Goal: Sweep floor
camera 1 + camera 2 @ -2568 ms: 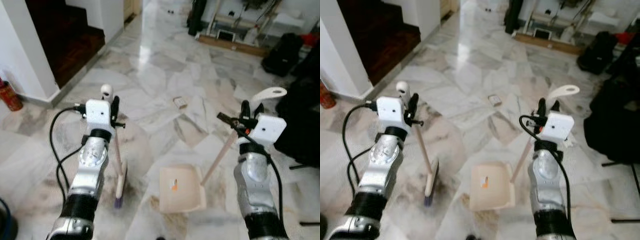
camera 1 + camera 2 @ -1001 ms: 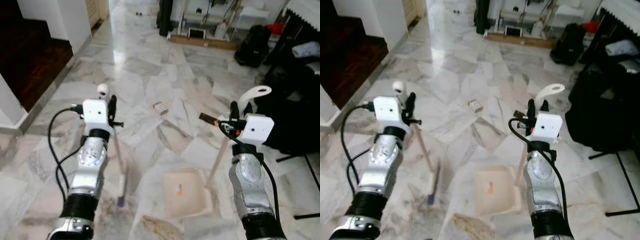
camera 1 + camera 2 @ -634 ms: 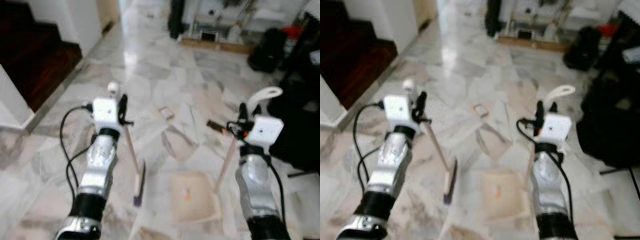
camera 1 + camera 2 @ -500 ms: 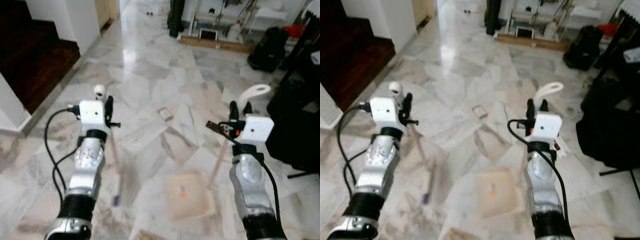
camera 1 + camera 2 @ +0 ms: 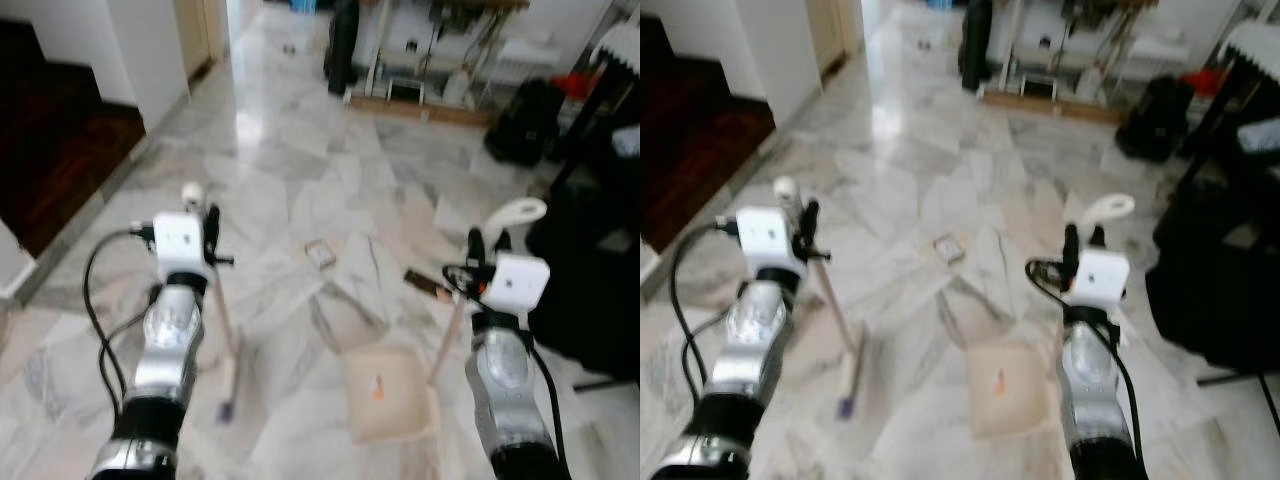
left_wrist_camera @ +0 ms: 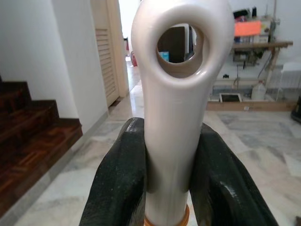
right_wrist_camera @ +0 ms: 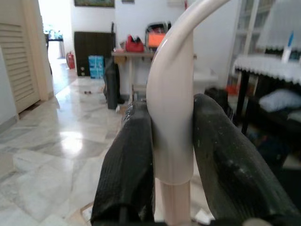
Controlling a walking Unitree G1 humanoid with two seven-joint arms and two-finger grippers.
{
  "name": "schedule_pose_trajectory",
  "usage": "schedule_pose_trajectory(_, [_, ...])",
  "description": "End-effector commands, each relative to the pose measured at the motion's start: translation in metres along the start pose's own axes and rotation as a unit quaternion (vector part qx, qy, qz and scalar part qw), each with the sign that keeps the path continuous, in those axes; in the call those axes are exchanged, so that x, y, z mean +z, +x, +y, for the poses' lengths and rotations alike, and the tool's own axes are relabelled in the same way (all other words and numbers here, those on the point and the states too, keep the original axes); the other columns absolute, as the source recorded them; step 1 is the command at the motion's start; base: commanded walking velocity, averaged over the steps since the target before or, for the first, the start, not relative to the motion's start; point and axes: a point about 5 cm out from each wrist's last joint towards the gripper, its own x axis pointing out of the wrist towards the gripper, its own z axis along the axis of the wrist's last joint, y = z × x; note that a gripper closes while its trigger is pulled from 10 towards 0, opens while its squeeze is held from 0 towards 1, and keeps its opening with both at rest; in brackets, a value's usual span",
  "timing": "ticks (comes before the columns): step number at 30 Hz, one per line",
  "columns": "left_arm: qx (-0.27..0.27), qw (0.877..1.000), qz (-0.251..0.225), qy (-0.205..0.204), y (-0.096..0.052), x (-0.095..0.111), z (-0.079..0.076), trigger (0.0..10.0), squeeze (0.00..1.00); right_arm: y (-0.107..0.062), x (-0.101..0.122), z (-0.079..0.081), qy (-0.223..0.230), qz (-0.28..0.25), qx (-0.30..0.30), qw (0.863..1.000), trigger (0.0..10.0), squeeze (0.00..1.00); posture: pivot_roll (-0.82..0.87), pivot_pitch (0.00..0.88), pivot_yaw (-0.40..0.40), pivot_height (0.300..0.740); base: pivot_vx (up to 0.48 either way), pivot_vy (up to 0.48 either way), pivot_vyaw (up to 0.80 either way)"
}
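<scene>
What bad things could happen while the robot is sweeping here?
The small box lies ahead of the dustpan, so the broom in the left gripper might knock it away rather than into the pan. The dustpan's handle, pinched between the right gripper jaws, might twist and tip out the orange scrap. The black bags stand close to the right arm.

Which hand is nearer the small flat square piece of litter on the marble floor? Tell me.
Right, though only narrowly. The litter piece lies ahead, between the arms. The right hand, gripping the dustpan handle, sits slightly closer than the left hand gripping the broom.
</scene>
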Motion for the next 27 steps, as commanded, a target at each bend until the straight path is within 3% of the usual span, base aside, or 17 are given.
schedule_pose_trajectory(1, [-0.012,1.000,-0.018,-0.020,0.002,0.004,-0.011,10.0,0.00,-0.004,-0.005,-0.007,0.000,0.003,-0.015,1.000,10.0,0.00,0.08,0.065,-0.049,0.740,0.375,0.000,0.00])
schedule_pose_trajectory(12, [-0.009,1.000,0.006,-0.015,-0.005,-0.010,-0.006,10.0,0.00,-0.014,-0.023,-0.013,-0.007,0.034,-0.025,0.999,10.0,0.00,0.10,0.084,-0.040,0.740,0.378,0.000,0.00])
schedule_pose_trajectory(27, [-0.009,1.000,0.000,-0.017,-0.004,-0.010,-0.006,10.0,0.00,-0.005,-0.012,-0.006,-0.012,0.005,-0.007,1.000,10.0,0.00,0.08,0.098,-0.043,0.740,0.378,0.000,0.00])
